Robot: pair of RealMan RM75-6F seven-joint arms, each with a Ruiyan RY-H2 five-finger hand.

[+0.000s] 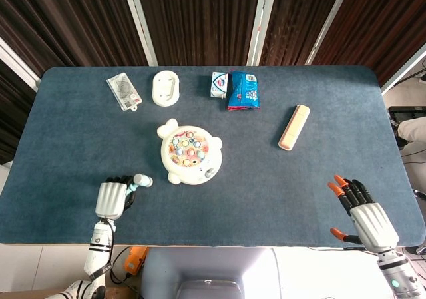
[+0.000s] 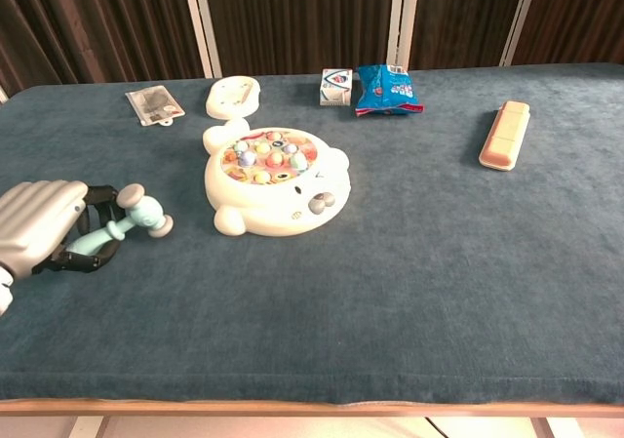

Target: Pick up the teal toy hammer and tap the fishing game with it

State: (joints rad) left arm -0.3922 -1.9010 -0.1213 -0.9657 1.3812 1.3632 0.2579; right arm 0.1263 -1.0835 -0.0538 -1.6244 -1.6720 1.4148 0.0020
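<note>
Hammer (image 2: 125, 222), teal: handle inside my left hand (image 2: 39, 225), fingers curled round it, head sticking out toward the game (image 2: 272, 187); near the table's (image 1: 266, 199) front-left corner. Game, white, with coloured fish: left of table centre, just apart from the hammer head. My right hand (image 1: 363, 212): fingers spread, holding nothing, at the front-right corner. Along the back edge: flat packet (image 1: 123, 90), white oval dish (image 1: 166, 87), small carton (image 1: 219, 84), blue bag (image 1: 243, 90) touching the carton. Cream bar (image 1: 293, 126): toward the right edge, lying angled, well apart from the rest.
</note>
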